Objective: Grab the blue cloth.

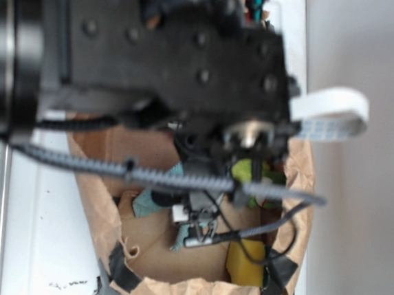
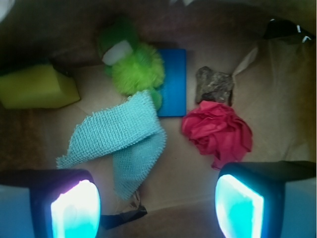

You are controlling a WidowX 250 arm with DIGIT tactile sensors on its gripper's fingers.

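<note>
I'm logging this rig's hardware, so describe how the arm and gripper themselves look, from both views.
In the exterior view the arm is a blocky black housing with round screw heads, a braided grey cable running across it and thin black wires below. A white flat ribbon cable loops off its side. In the wrist view the gripper has two dark-framed fingers with pads glowing cyan.

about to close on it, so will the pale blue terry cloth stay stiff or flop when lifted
The blue cloth will probably flop: it already lies folded over itself with a limp corner trailing out. Its open, fuzzy weave suggests it is light and grippy rather than slippery, so a pinch should hold. It lies well below the open hand fingers, and lifting may unfold it, so hanging ends could brush the red fabric ball.
</note>
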